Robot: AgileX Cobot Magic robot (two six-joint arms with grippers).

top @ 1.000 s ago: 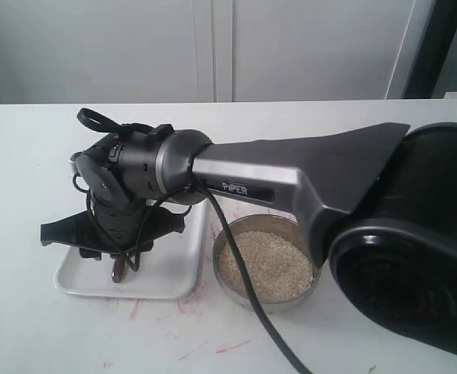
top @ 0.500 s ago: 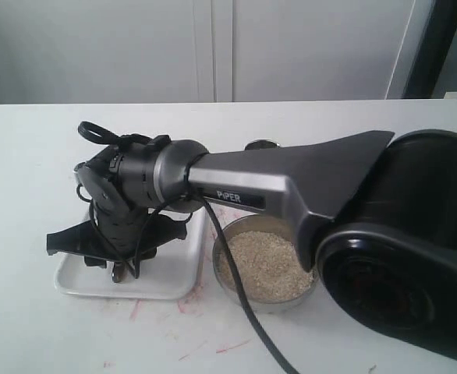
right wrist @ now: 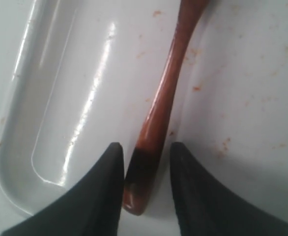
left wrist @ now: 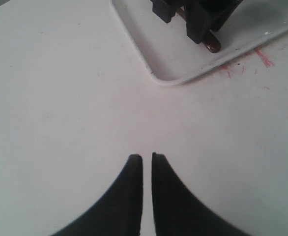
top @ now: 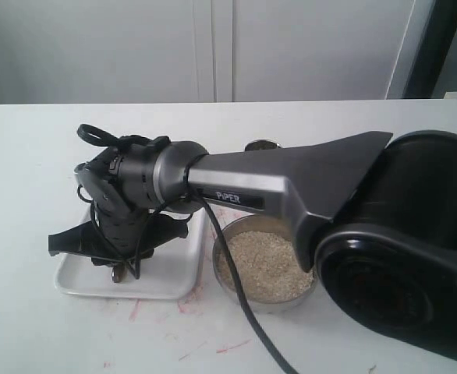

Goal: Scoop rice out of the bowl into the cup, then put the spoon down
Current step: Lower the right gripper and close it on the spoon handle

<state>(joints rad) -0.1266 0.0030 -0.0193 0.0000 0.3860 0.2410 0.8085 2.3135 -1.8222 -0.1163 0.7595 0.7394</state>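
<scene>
The right arm [top: 291, 175] has sunk lower across the white worktop [top: 26, 156] over the last 1 s, and in the last 0.5 s it has barely shifted. It is now down over the white tray [top: 174, 273], at 9 o'clock from the bowl [top: 269, 305] of rice [top: 267, 265]. The cup [top: 261, 144] peeks out at 12 o'clock from the bowl. The spoon [right wrist: 161, 105] lies in the tray, unmoved. The right pincer [right wrist: 145, 146] straddles its handle end with a gap on each side, so nothing is gripped yet and scooping likely has not begun. The left pincer [left wrist: 147, 160] is closed, empty, beside the tray.
</scene>
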